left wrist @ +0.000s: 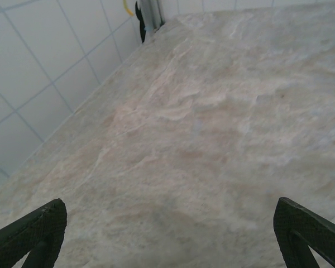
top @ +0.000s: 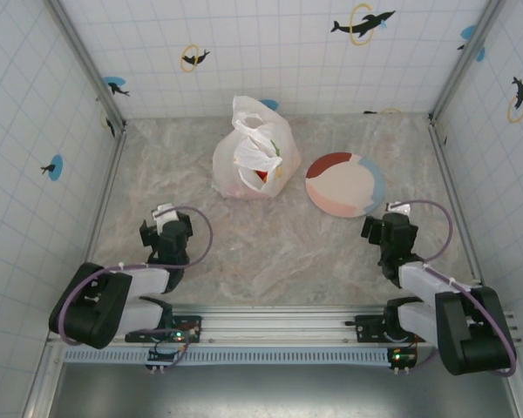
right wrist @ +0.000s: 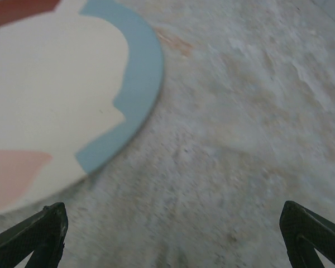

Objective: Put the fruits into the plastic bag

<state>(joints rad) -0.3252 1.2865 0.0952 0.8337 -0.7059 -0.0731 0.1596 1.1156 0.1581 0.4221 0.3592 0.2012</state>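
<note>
Left hand [left wrist: 170,226] and right hand [right wrist: 173,226] both gape empty, while the plastic bag [top: 244,157] seemingly holds fruits [top: 262,177].

Both arms are sitting folded back close to their bases, forearms angling forward and slightly inward. I am reading the left gripper [top: 166,223] as hanging low and pointing toward the far side, its fingers [left wrist: 36,231] standing wide apart and gripping nothing. The right gripper [top: 390,223] is mirroring that pose, its fingers [right wrist: 312,231] likewise spreading wide and gripping nothing.
</note>
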